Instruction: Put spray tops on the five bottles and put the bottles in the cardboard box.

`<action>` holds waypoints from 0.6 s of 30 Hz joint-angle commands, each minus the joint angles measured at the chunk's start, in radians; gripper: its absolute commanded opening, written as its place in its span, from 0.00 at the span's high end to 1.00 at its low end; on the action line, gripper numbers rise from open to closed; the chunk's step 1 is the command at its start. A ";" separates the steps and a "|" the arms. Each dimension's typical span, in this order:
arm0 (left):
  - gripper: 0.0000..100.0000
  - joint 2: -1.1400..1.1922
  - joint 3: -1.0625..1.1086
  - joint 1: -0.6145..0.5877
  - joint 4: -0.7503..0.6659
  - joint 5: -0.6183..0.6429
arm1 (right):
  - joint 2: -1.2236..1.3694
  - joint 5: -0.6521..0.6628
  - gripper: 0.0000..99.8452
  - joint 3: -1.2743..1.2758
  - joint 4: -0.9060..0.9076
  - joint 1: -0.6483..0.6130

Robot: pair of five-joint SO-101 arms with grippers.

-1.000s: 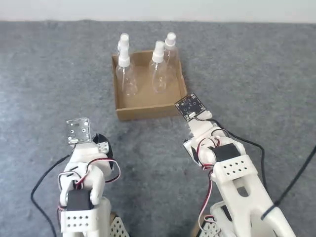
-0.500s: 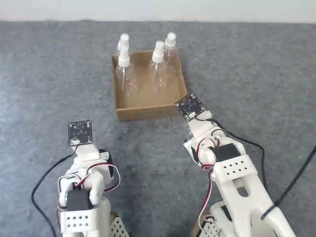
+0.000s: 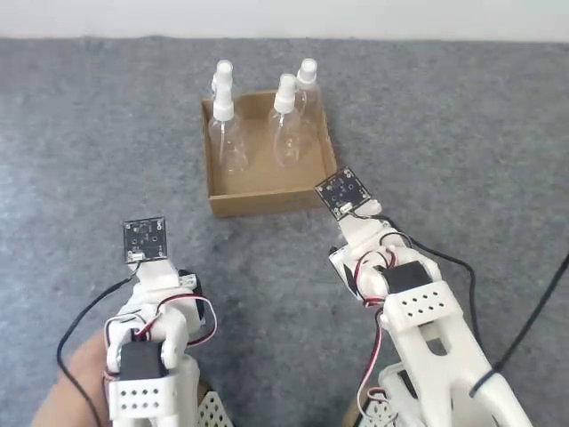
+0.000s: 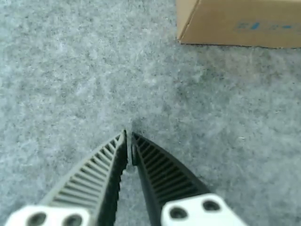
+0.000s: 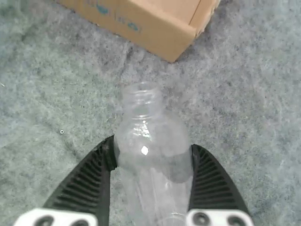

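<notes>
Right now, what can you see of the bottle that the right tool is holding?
The bottle is clear, see-through plastic with a round body and a short ridged neck. Its mouth is open, with no spray top on it yet. The right tool is shut on both sides of its body. Its neck points toward a corner of the cardboard box, which it does not touch. Grey carpet lies under it; whether it touches the carpet I cannot tell.

The bottle (image 5: 153,146) is clear glossy plastic, the cardboard box (image 3: 267,203) matt and smooth, the table covering (image 3: 89,133) rough fuzzy cloth.
</notes>
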 commanded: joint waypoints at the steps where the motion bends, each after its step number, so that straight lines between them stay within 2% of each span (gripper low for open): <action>1: 0.99 -0.018 -0.018 -0.002 0.005 0.006 | -0.019 0.009 0.92 -0.012 -0.024 0.013; 18: 0.99 -0.018 -0.018 -0.002 0.005 0.006 | -0.021 0.005 0.92 -0.012 -0.013 0.013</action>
